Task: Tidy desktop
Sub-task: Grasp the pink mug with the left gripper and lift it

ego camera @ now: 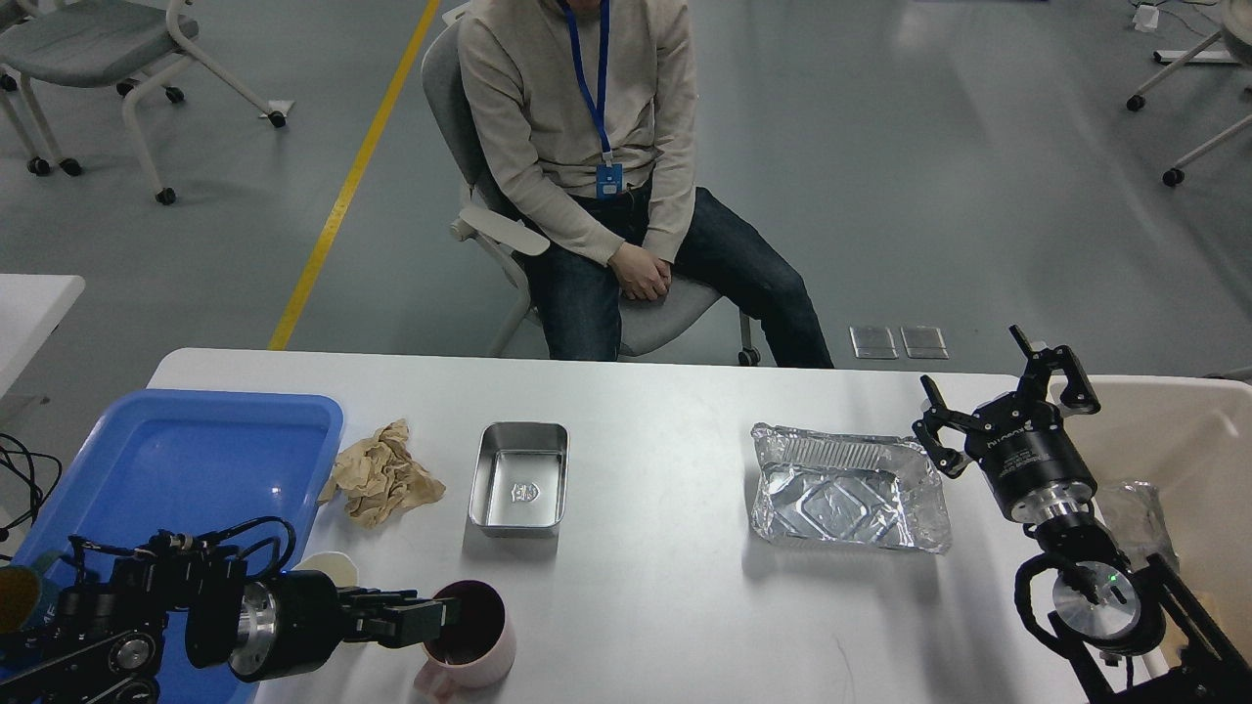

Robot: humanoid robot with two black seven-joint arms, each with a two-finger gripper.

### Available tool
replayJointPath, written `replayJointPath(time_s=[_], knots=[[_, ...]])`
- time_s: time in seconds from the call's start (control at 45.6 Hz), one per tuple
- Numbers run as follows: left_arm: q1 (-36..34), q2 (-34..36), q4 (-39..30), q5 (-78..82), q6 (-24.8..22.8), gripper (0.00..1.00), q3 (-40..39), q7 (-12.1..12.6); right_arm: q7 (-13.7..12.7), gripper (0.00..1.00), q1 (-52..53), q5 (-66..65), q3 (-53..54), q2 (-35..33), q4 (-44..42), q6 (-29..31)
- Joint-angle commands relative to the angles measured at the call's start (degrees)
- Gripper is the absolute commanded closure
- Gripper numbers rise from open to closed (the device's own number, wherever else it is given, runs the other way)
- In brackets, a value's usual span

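Observation:
The white desktop (665, 430) holds a crumpled brown paper (381, 474), a steel box (518, 477), a foil tray (846, 487) and a pink mug (474, 636) at the near edge. My left gripper (435, 616) points right, low over the table, with its tips at the mug's left rim. I cannot tell whether its fingers hold the rim. My right gripper (1003, 383) is open and empty, raised just right of the foil tray.
A blue tray (186, 450) lies at the left end. A white cup (328, 565) stands partly behind my left arm. A beige bin (1188, 430) with a clear plastic item (1140, 513) is at the right. A person (587, 147) sits beyond the far edge.

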Motion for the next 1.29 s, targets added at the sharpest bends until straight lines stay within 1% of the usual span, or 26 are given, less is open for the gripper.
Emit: replayJointPath(time_s=[0.0,0.131,0.329,0.46,0.635,0.854,0.876,0.898,0.986,1.139,1.271], knots=[[0.01,-0.47,0.17,0.28,-0.16,0.39,0.55,0.39,-0.04,0.00,0.06,0.00,0.00,0.00,0.00,-0.01],[0.01,-0.47,0.26,0.28,-0.25,0.39,0.72,1.19,-0.04,0.00,-0.02,0.00,0.00,0.00,-0.09,-0.01],[0.27,-0.55,0.52,0.54,-0.43,0.40,0.99,1.36,0.05,0.00,-0.02,0.00,0.00,0.00,-0.09,-0.01],[0.27,-1.08,0.96,1.42,-0.52,0.53,1.78,2.24,0.05,0.00,-0.02,0.00,0.00,0.00,-0.09,-0.01],[0.27,-2.05,1.23,2.30,-0.52,0.61,2.57,3.30,-0.04,0.00,-0.02,0.00,0.00,0.00,-0.18,-0.01],[0.27,-2.40,1.49,2.92,-0.60,0.78,2.57,3.56,-0.04,0.00,-0.02,0.00,0.00,-0.09,-0.18,-0.01],[0.27,-2.40,1.49,2.92,-0.60,0.80,2.57,3.56,-0.04,0.00,-0.02,0.00,0.00,-0.09,-0.18,-0.01],[0.36,-2.40,1.49,3.09,-0.60,0.84,2.57,3.56,-0.04,0.00,-0.02,0.00,0.00,0.00,-0.18,-0.01],[0.36,-2.40,1.49,3.18,-0.69,0.91,2.83,3.56,0.05,0.00,-0.02,0.00,0.00,0.00,-0.18,-0.01],[0.62,-2.49,1.49,3.53,-0.96,0.99,2.75,3.56,-0.04,0.00,-0.02,0.00,0.00,-0.09,-0.18,-0.10],[0.54,-2.66,1.49,3.71,-0.96,1.00,2.75,3.47,0.05,0.00,-0.11,0.00,0.00,-0.09,-0.18,-0.10]])
